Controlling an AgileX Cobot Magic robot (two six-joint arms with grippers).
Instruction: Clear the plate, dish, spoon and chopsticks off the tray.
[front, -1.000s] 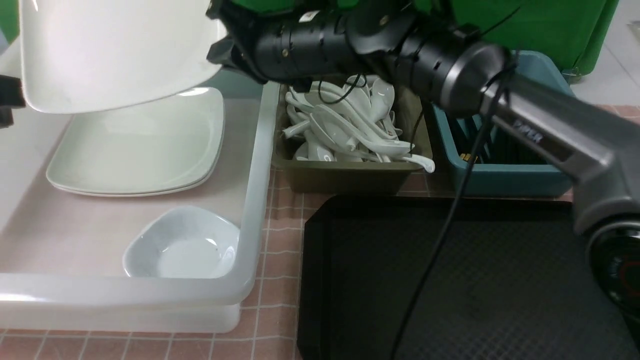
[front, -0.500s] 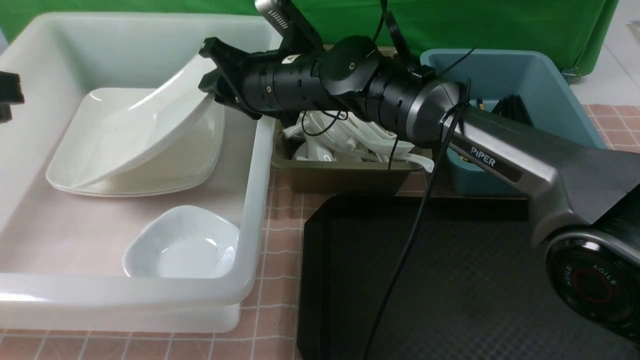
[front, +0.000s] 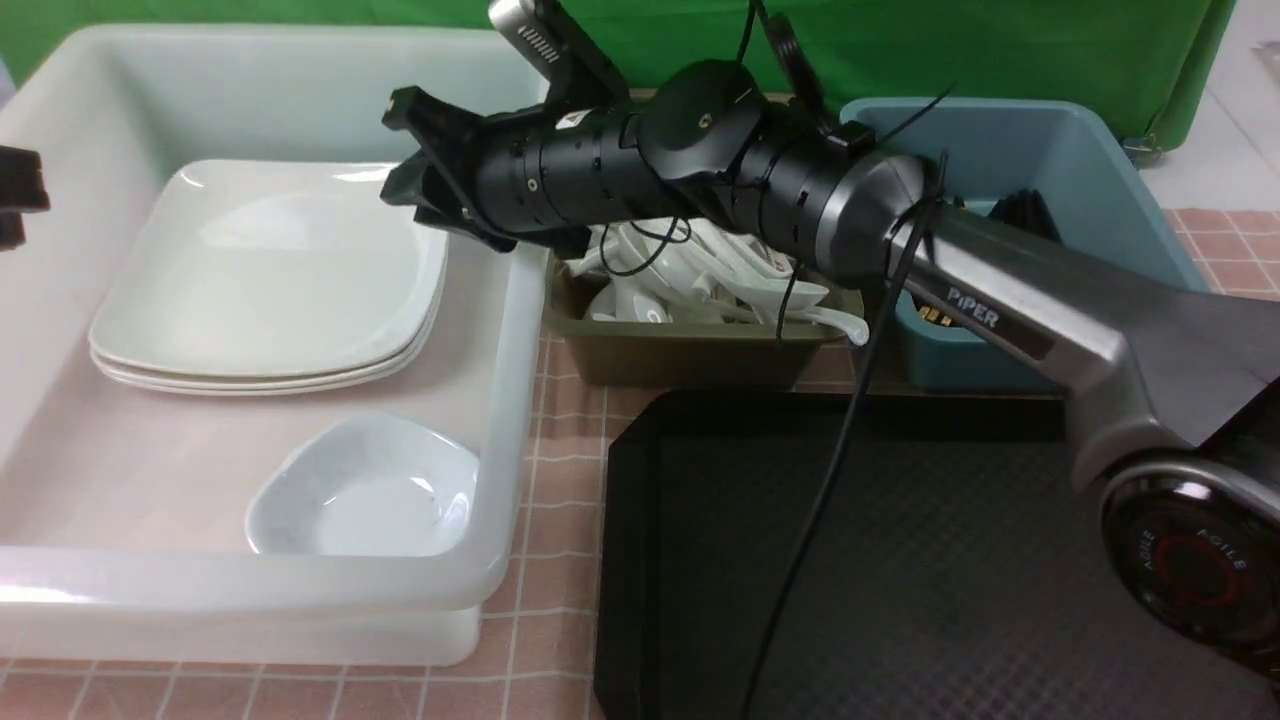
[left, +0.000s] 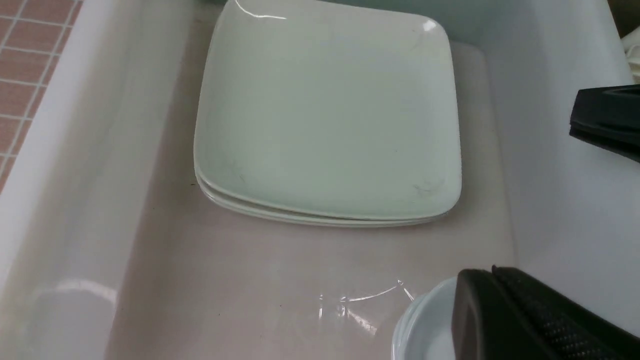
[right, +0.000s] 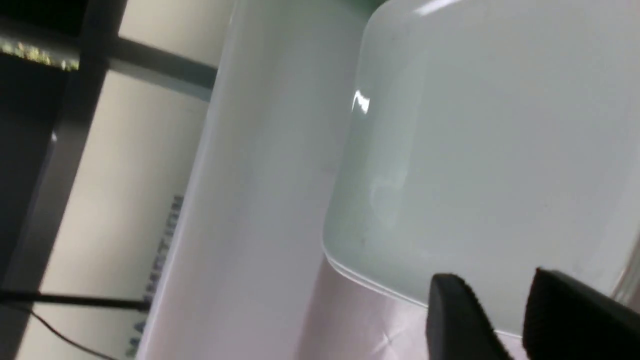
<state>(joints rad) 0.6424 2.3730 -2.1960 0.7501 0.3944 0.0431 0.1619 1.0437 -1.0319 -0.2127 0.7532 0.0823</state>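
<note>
**Plate on the stack**

Your plate (front: 260, 270) lies flat atop the stack (front: 250, 378) in the tub (front: 520, 330), dish (front: 365, 490) near it (same tub). Your right gripper (front: 400, 145) hangs beside the plate's corner, jaws spread, empty. Your left gripper (left: 480, 285) is pressed together.

Along the left, a big milky-white plastic tub (front: 250, 590), deep-walled and round-cornered, with a pale pink tint through its floor. Under everything, a pink checked tablecloth (front: 565, 440), in view in the narrow strip beside the tub and along the near edge. Just right of the tub, close against its wall, a low olive bin (front: 690, 355), loaded with a tangled heap of white spoons (front: 730, 285), with one handle out over the front right corner. Right of that again, a taller blue bin (front: 1090, 160), with something dark inside, too hidden to name. Behind all three, a green backdrop (front: 1050, 50). At the far right, a patch of pale floor (front: 1225, 150).
</note>
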